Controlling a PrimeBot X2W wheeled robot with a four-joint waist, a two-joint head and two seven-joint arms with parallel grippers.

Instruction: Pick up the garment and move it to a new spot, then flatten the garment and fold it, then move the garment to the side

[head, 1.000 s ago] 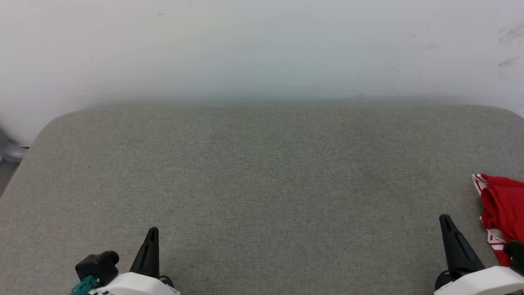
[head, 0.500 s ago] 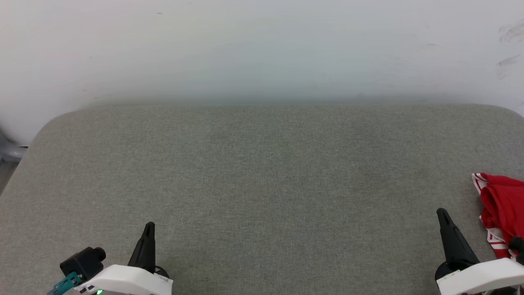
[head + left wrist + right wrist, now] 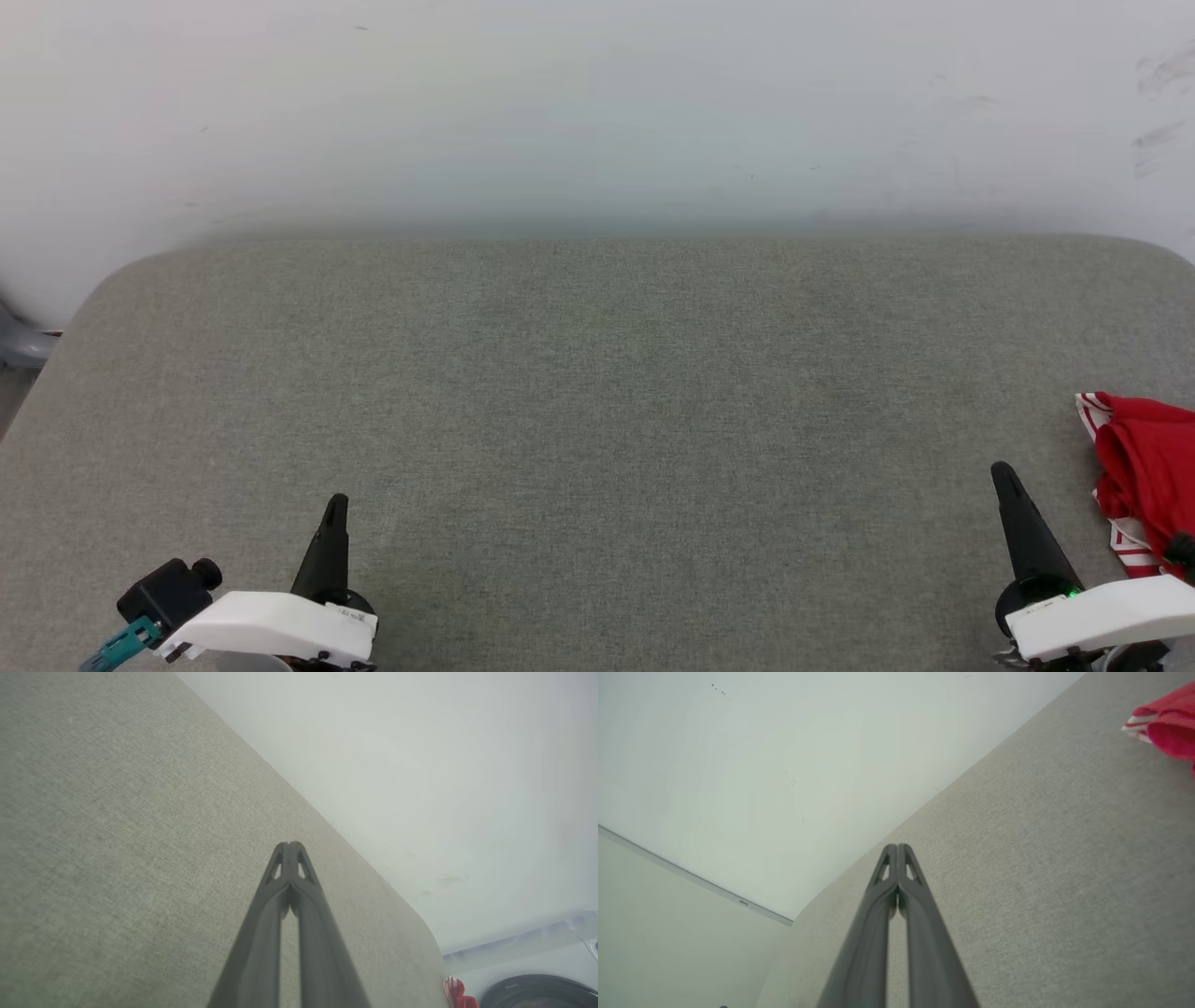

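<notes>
The garment [image 3: 1148,476], red with red-and-white stripe trim, lies bunched at the right edge of the grey fabric surface [image 3: 597,392], partly cut off by the head view's border. It also shows at the upper right of the right wrist view as the garment [image 3: 1167,728], and a small red bit of the garment [image 3: 460,996] shows low in the left wrist view. My right gripper [image 3: 1004,476] is shut, empty, just left of the garment and apart from it. My left gripper [image 3: 336,509] is shut and empty at the lower left. Both wrist views show the fingertips pressed together: left gripper [image 3: 289,847], right gripper [image 3: 897,848].
A pale wall [image 3: 597,112] rises directly behind the surface's far edge. The surface has rounded far corners. A grey object [image 3: 19,341] shows beyond its left edge. A dark round rim [image 3: 537,991] shows past the surface's end in the left wrist view.
Both wrists have turned while the arms have barely moved, the fingertips sitting a little higher in the head view. The garment has not been touched.
</notes>
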